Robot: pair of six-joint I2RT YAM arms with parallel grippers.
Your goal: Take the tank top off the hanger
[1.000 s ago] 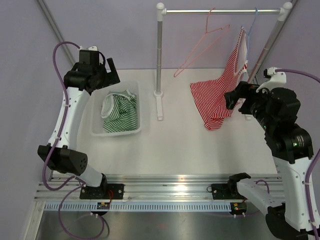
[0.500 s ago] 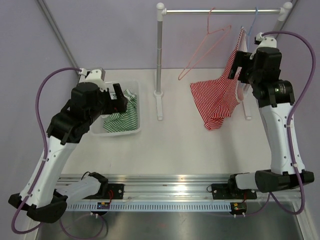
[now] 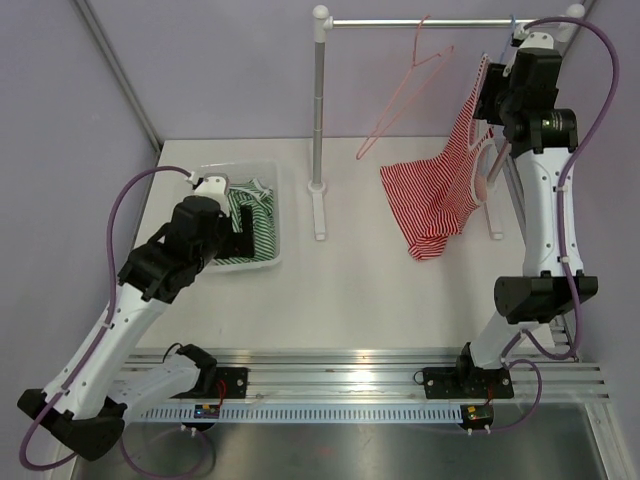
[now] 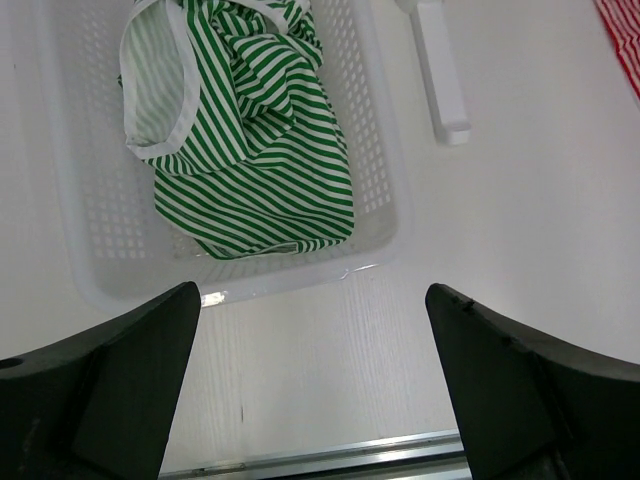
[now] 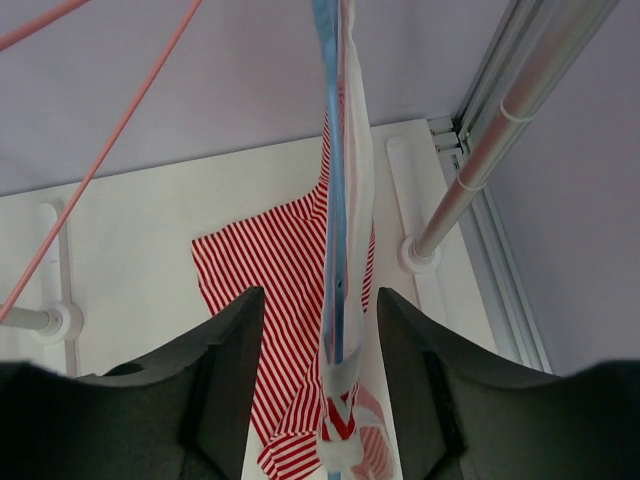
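Right-arm approach to the hanger, the opening step of the removal. The red-and-white striped tank top (image 3: 432, 200) hangs by its straps from the blue hanger (image 5: 333, 150) at the right end of the rail (image 3: 430, 22), its lower half draped down and spread on the table (image 3: 350, 300); it is not yet off the hanger. The right gripper (image 5: 320, 310) is raised to just below the rail and straddles the hanger from the side. Its fingers (image 5: 235, 340) stand apart, one on each side of the blue wire and the white-trimmed strap (image 5: 355, 200), with a gap showing on both sides, so nothing is clamped, although the lowest part of the strap is bunched between the finger bases and contact there cannot be ruled out. The pink hanger (image 3: 405, 95) beside it hangs bare and tilted. The left gripper (image 4: 312, 295) hovers with its fingers wide apart over the near rim of the white basket (image 4: 390, 215), which holds a green striped garment (image 4: 250, 150), and takes no part at present. The next move probably calls for closing on the strap alone rather than on the wire, then drawing the cloth sideways off the hanger's shoulder; pinching wire and strap together would likely lift the hanger from the rail
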